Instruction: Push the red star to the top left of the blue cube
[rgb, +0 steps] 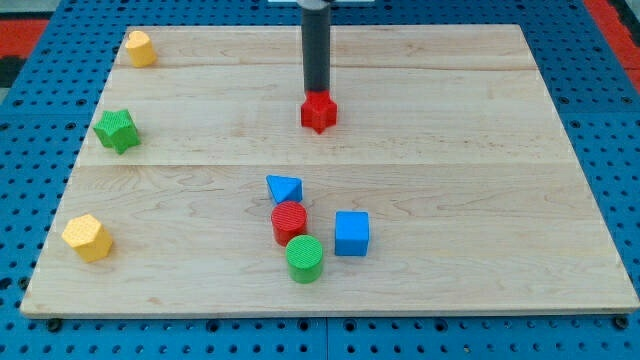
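So my tip (316, 93) is sitting right at the top edge of the red star (319, 112), basically at its 12 o'clock and looking like it's touching it, with the dark rod going straight up out of the view's top. There's no gripper on this arm at all, just the rod, so nothing to call apart or together. The red star is in the upper middle of the wooden board (480, 150), well apart from everything else. The blue cube (352, 233) is down in the lower middle, and the star is roughly at its 11 o'clock, well up the board from it. Just at the cube's 9 o'clock there's a red cylinder (289, 222), and a green cylinder (304, 259) is tucked right under that one at about its 5 o'clock, the two look like they touch. A blue triangle (284, 188) sits just at the red cylinder's 12 o'clock, very close, can't tell if they actually touch. Over on the view's left you've got a green star (117, 130) at mid height, a yellow block (140, 48) up in the top left corner, and another yellow block (88, 237) down near the bottom left, looks kind of hexagonal. The board lies on a blue pegboard (30, 120) full of holes.
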